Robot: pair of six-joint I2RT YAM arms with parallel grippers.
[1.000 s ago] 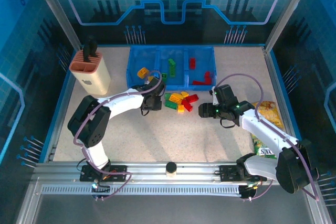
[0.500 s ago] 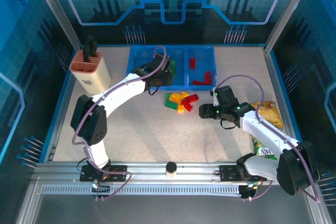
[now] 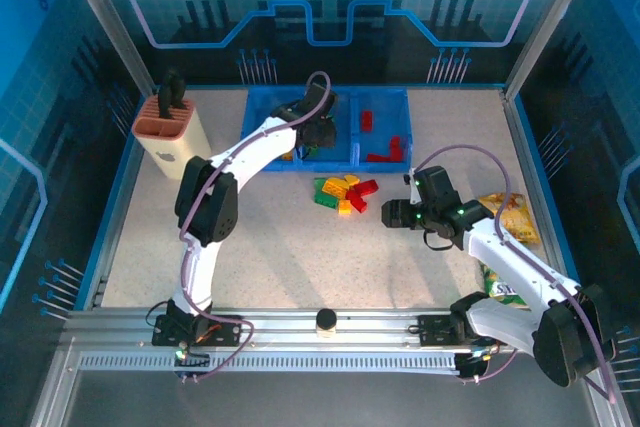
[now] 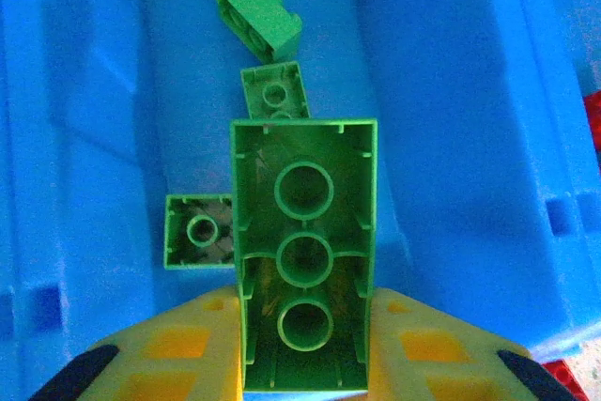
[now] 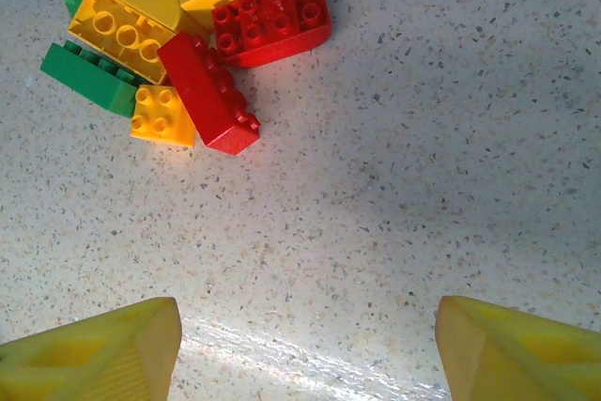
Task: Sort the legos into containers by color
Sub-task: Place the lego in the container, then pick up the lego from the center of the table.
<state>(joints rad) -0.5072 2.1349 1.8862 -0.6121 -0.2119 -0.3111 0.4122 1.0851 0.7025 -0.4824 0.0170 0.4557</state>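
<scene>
My left gripper hangs over the middle bin of the blue containers, shut on a long green brick whose hollow underside faces the wrist camera. Below it, three green legos lie on that bin's floor. Red legos lie in the right bin. A loose pile of red, yellow and green legos sits on the table in front of the tray. My right gripper stands open just right of the pile, with bare table between its fingers. A red brick is the nearest one to it.
A beige holder with a terracotta top stands at the back left. Yellow-green snack packets lie at the right, beside my right arm. A black knob sits on the front rail.
My left arm has swung from beside the pile up and back over the middle bin, carrying the green brick. My right arm has hardly moved.
</scene>
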